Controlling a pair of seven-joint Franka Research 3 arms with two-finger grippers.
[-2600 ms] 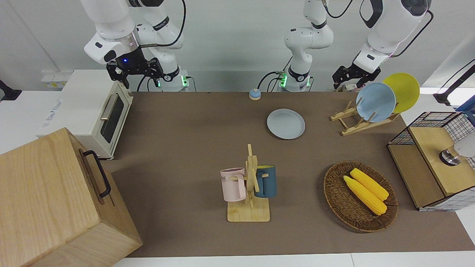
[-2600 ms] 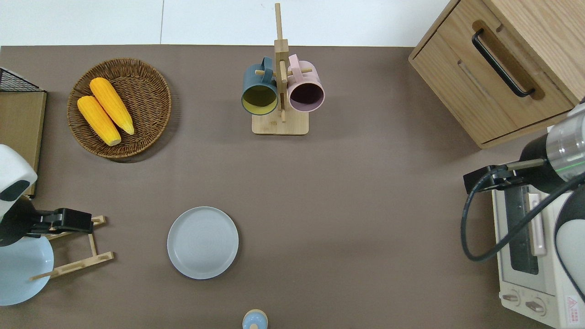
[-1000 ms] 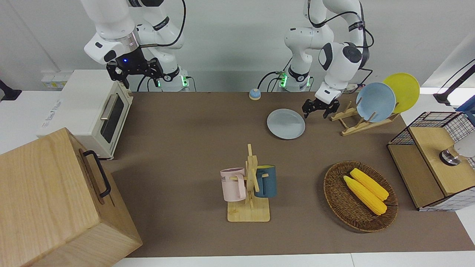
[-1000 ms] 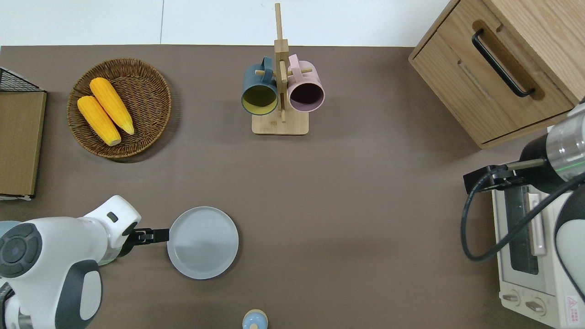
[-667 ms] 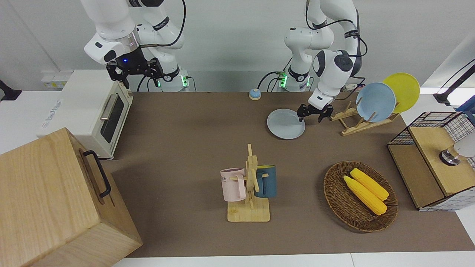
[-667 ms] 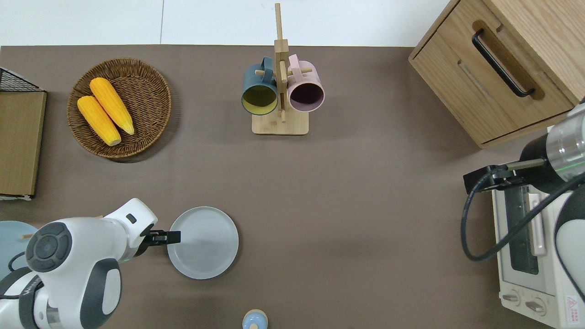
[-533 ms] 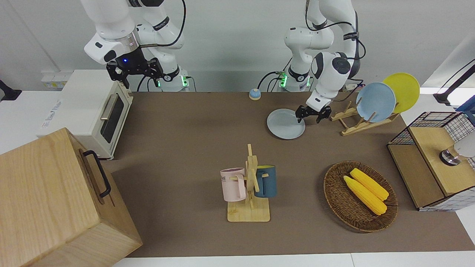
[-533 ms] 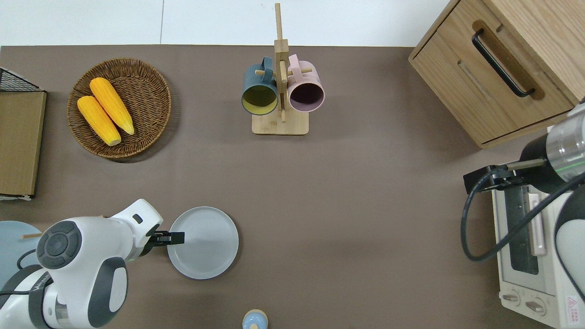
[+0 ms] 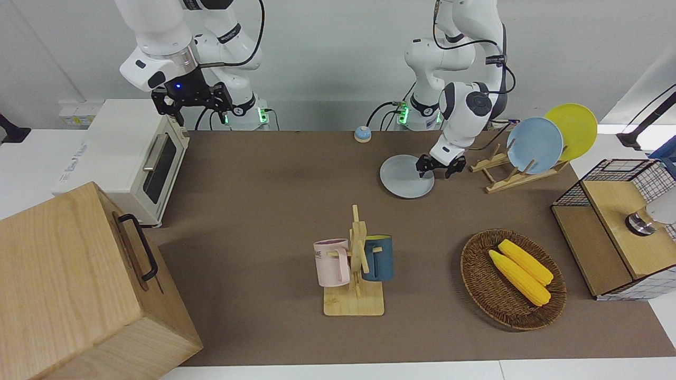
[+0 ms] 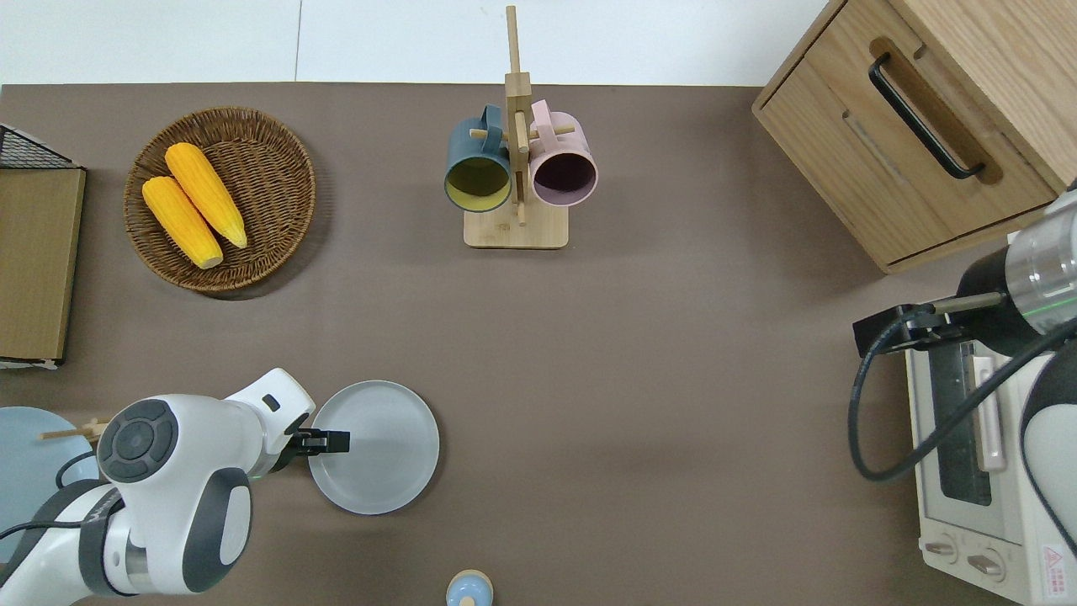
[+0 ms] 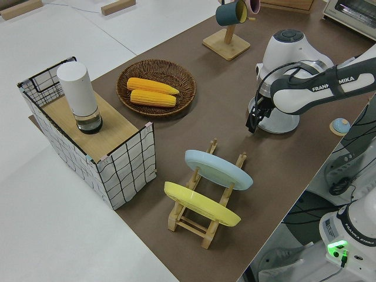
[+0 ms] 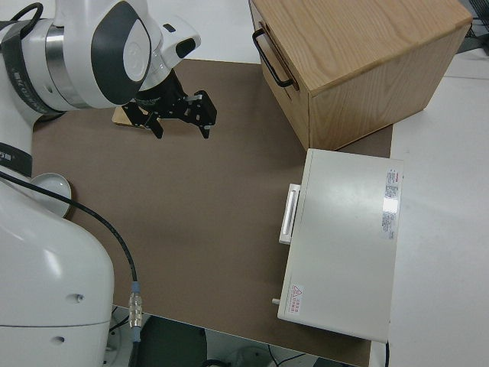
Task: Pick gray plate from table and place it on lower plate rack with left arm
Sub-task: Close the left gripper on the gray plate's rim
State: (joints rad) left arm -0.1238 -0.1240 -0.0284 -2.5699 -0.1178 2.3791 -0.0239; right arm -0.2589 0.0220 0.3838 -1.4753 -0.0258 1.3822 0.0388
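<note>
The gray plate (image 9: 404, 180) (image 10: 387, 454) lies flat on the brown table (image 9: 264, 200), toward the left arm's end. My left gripper (image 9: 434, 167) (image 10: 324, 440) (image 11: 252, 123) is low at the plate's edge that faces the rack. It is open, with one finger over the plate's inside and the other outside its rim. The lower plate rack (image 9: 520, 177) (image 11: 189, 225) stands beside the plate and holds a light blue plate (image 9: 534, 145) and a yellow plate (image 9: 573, 129). Its slots toward the gray plate are free. My right gripper (image 9: 190, 100) (image 12: 182, 115) is parked and open.
A mug stand (image 9: 355, 303) with a pink and a blue mug stands mid-table. A wicker basket (image 9: 475, 279) holds corn. A wire-sided box (image 9: 607, 211), a small bell (image 9: 362, 134), a toaster oven (image 9: 132, 153) and a wooden cabinet (image 9: 68, 285) ring the table.
My left arm came from over the rack down to the gray plate. In the last second its gripper slid further over the plate's rim. The plate has not moved.
</note>
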